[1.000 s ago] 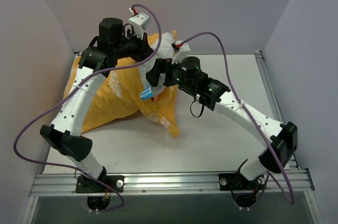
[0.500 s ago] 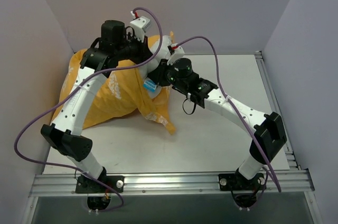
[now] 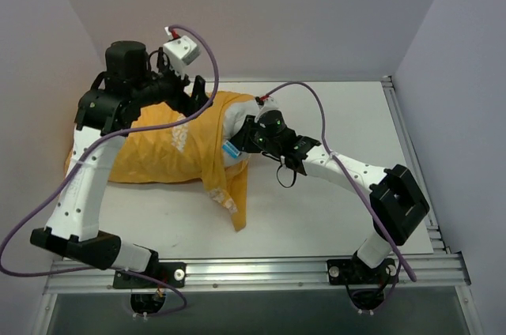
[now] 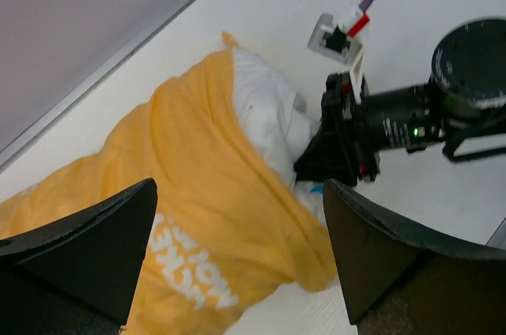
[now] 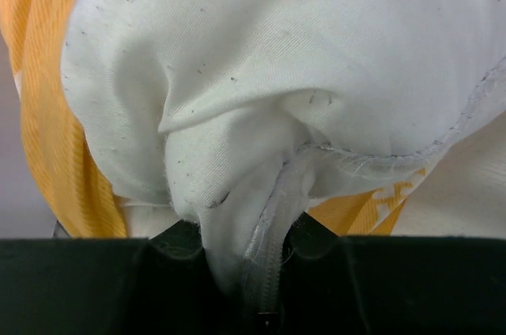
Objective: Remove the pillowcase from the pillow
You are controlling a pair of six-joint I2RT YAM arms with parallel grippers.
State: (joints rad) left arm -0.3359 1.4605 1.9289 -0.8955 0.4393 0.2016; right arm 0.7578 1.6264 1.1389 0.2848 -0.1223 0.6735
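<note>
Pillowcase [image 3: 158,149] is dropping flat, left gripper [image 3: 198,94] backing off apart, likely regrasping, right gripper [image 3: 242,140] clamping the pillow [image 3: 237,116] end.

Top view: bright, even, diffuse light from overhead. Table [image 3: 332,216] reads clean white w/ only soft, faint shadows under the arms [image 3: 87,173]. No glare, sharp throughout; bottom strip of frame is darker.

Left wrist view: left gripper [image 4: 239,193] shows its fingers [image 4: 79,256] as dark, defocused shapes at lower left & lower right. Pillowcase [image 4: 190,193] slightly soft; table at upper right nearly blown out.

Right wrist view: extreme close-up. Pillow [image 5: 277,74] well lit, weave & specks crisp at centre. Right gripper [image 5: 251,272] along bottom edge is underexposed black, detail lost. Left edge prob. out of focus.
</note>
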